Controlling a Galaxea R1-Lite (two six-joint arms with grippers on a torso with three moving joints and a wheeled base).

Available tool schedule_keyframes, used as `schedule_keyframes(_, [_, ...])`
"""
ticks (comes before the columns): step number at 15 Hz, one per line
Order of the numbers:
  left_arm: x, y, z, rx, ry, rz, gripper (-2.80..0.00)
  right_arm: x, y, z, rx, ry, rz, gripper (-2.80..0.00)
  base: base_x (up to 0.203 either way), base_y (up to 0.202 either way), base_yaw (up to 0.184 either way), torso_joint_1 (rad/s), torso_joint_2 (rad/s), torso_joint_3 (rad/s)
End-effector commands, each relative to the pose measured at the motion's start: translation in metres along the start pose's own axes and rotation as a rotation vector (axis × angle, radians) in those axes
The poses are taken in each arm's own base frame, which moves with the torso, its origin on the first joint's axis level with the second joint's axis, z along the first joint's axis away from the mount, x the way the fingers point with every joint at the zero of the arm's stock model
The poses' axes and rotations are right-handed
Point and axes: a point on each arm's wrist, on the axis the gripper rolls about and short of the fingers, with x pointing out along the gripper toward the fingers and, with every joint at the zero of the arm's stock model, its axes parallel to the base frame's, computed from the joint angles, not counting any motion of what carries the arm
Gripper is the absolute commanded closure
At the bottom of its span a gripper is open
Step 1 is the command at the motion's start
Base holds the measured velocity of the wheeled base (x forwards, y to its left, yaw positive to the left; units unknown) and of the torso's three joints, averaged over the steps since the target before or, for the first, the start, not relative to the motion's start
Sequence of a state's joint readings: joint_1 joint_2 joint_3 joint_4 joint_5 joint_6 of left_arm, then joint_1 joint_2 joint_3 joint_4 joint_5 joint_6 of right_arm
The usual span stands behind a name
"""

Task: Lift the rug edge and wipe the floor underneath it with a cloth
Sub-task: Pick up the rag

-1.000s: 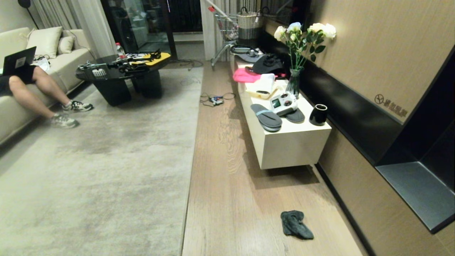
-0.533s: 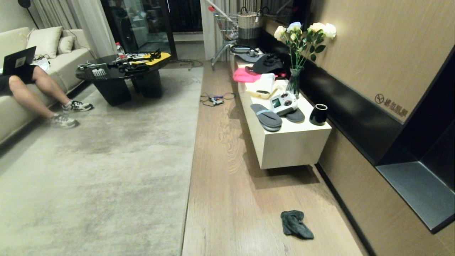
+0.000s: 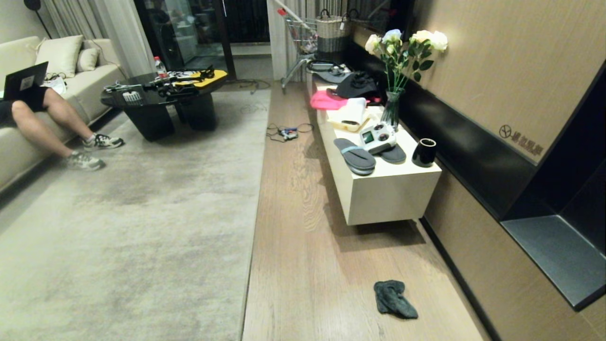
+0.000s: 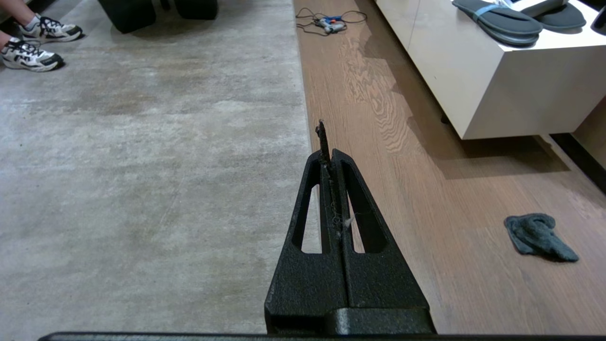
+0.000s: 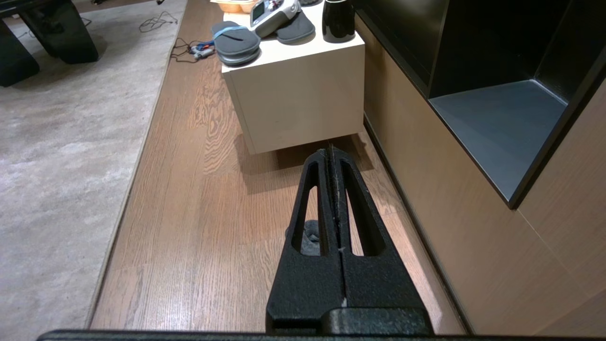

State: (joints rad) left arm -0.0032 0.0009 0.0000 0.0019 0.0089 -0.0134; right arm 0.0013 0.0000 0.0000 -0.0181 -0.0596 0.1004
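Fingers of the left gripper (image 4: 326, 142) are pressed flat together, two black, rough-textured wedges with long slots cut through them, a few pale threads caught in the seam; they hold nothing and hang in the air over the line where rug meets boards. The right gripper (image 5: 331, 156) is the same shape and just as tightly closed, also empty, raised above the wooden strip with the cloth (image 5: 310, 237) partly hidden behind it. Neither gripper shows in the head view. The cloth (image 3: 394, 298) is a small, dark grey-green fuzzy rag, crumpled into a loose lump on the floor (image 3: 307, 265), near the wall panelling (image 3: 492, 279) and well apart from the rug edge (image 3: 253, 227). That edge runs as a straight thin line along a big, pale grey-beige, short-pile rug (image 3: 132, 227) with mottled darker patches, lying flat on the boards. The floor is light brown planks with strong wood grain and a slight sheen. A low white boxy cabinet (image 3: 388, 194) stands along the wall, carrying grey flat slippers (image 3: 355, 156), a black cup (image 3: 424, 152) and a glass vase of white roses (image 3: 393, 109). Far left, a person's legs (image 3: 47, 128) in trainers stretch from a cream sofa (image 3: 90, 80) onto the rug.
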Motion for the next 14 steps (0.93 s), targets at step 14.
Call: schedule_keyframes(14, [0.0001,0.0001,0.0001,-0.023,0.000,0.004,0.00,0.0001,0.0000,0.0001,0.001,0.001,0.000,0.00,0.000,0.000,0.000,0.001,0.00,-0.105])
